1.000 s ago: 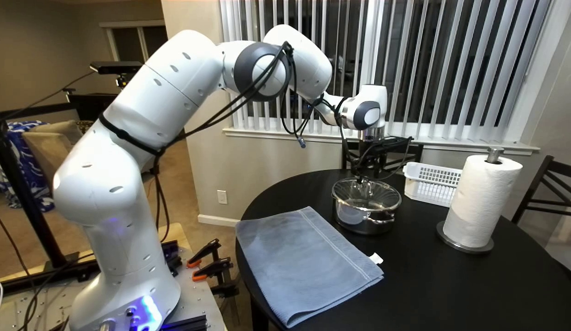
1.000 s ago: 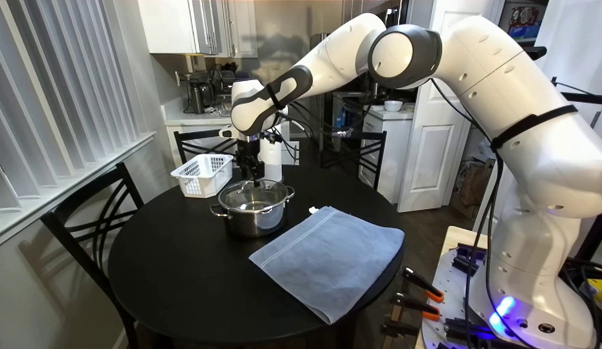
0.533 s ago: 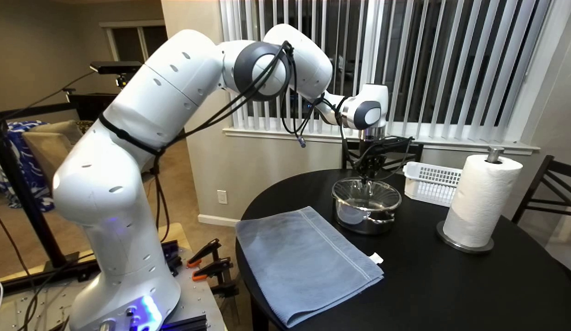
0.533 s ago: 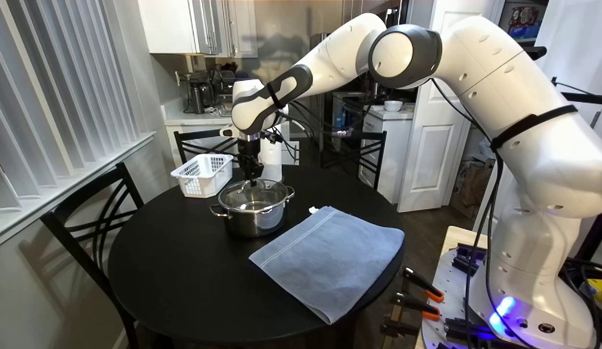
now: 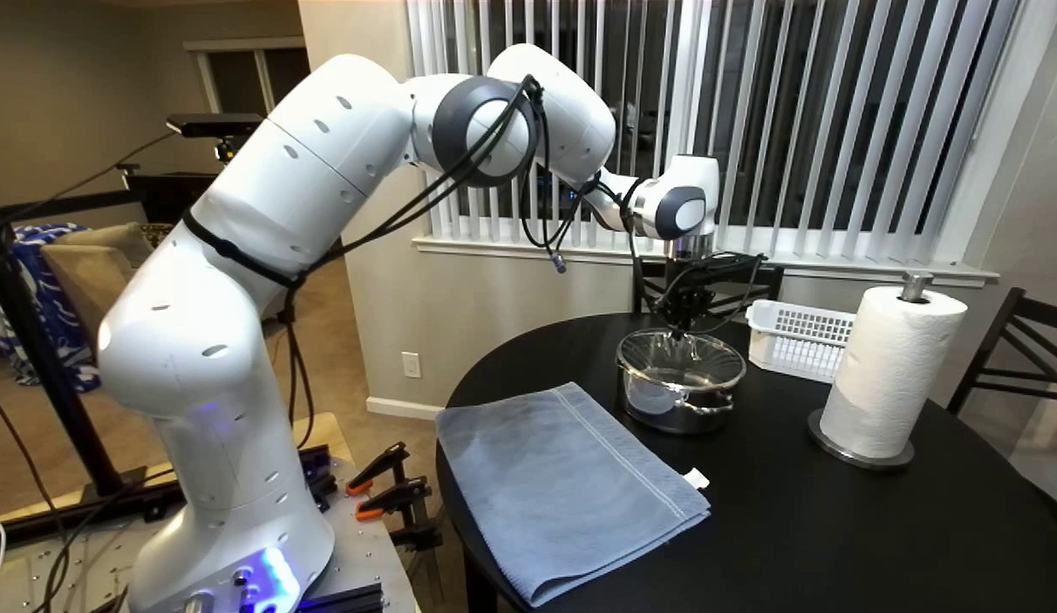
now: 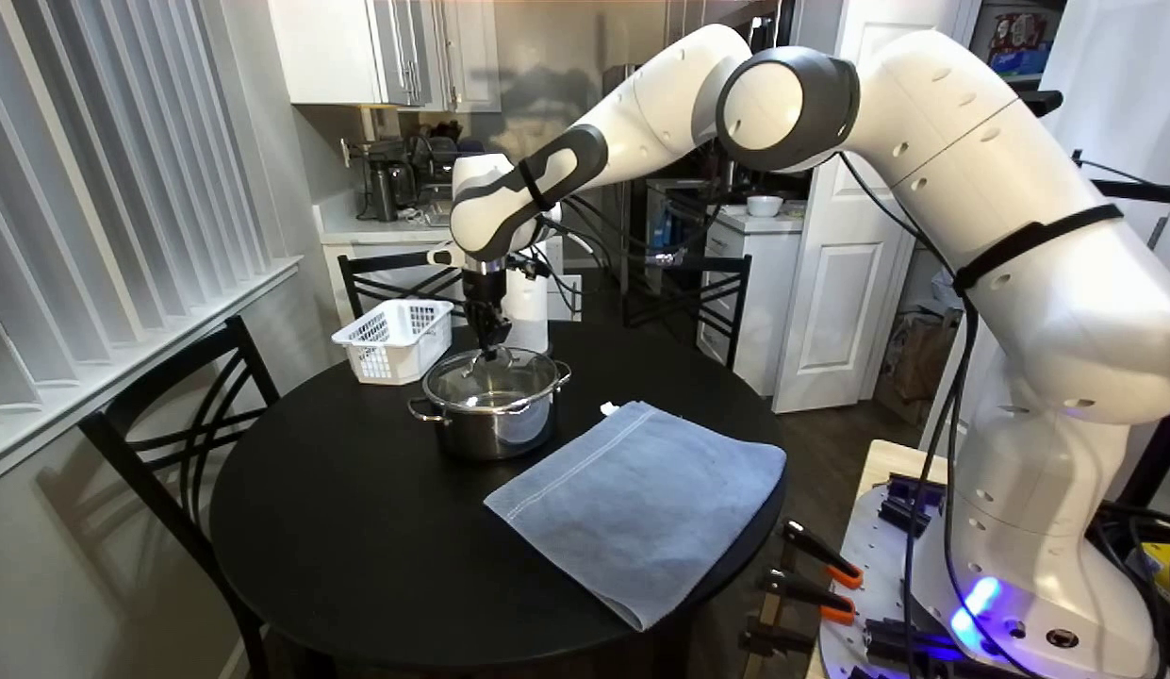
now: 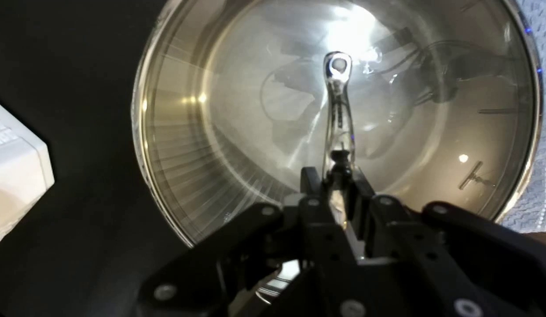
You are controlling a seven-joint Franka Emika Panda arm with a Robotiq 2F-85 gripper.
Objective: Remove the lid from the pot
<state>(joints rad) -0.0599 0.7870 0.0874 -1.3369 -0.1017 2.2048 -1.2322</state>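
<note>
Glass lid [image 6: 491, 382], clear, shallow-domed, thin metal rim: seated level on the pot [image 6: 498, 438] in both exterior views. Handle [image 7: 340, 119]: arched, polished metal, fixed to the top of the lid, one end toward 12 o'clock in the wrist view, the other hidden by the hand [image 7: 335, 176].

Hand, black: narrow, holding the handle. Its fingers [image 7: 311, 181] lie at 9 and 3 o'clock of the metal; the hand enters the wrist view from 6 o'clock.

Pot: shiny steel, round, standing upright on the desk [image 5: 818, 528]. Desk: black, round-topped.

In an exterior view, hours reckoned from the pot: cloth [image 5: 571, 494], blue-grey, folded, flat on the desk between 7 and 8 o'clock, just beside the pot, a white tag [image 5: 697, 480] at its edge; basket [image 5: 801, 340], white, lattice-sided, 2 o'clock, near; roll [image 5: 890, 375] of white paper towel, upright on a metal stand [image 5: 917, 285], 3 o'clock, well apart; arm [image 5: 328, 162], white with dark grey covers, its foot at 8 o'clock showing a blue light [image 5: 279, 579], its far end above the lid at 12 o'clock.

In an exterior view, same reckoning: chair [image 6: 167, 379], black, 9 o'clock; blinds [image 6: 104, 170], pale, vertical, 10 o'clock.
</note>
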